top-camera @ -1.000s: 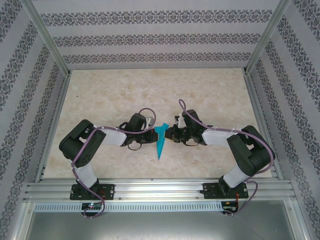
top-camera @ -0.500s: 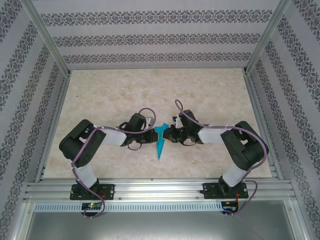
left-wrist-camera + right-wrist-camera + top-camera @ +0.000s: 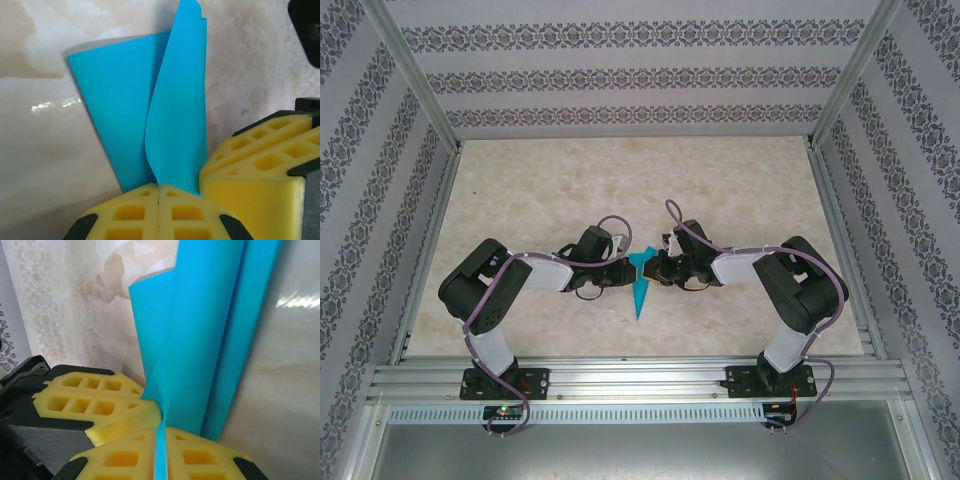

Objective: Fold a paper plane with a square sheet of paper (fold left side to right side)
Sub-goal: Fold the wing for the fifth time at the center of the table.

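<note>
Teal-blue paper folded into a narrow dart, the paper plane [image 3: 639, 288], lies on the marble-patterned table [image 3: 620, 170] midway between the 2 arms. Its wide end is turned away from the bases and its point toward the near edge. The left gripper [image 3: 626, 270] reaches in from the left and the right gripper [image 3: 656, 268] from the right, and they meet at the plane's wide end.

From the left wrist, the left gripper's yellow fingertips [image 3: 135, 215] are pressed together with no gap. A raised flap of the plane curves down into the seam between them, so this gripper is clamped on the paper. A second layer shows to the left of the flap. The other gripper's yellow fingers sit just beside it on the right, close against the flap's lower edge.

From the right wrist, the right gripper's fingertips [image 3: 200, 457] stand almost closed, with a thin edge of the teal sheet pinched in the slit between them. The paper rises from there in 2 upright folds, and the left gripper's fingers crowd in from the left
</note>
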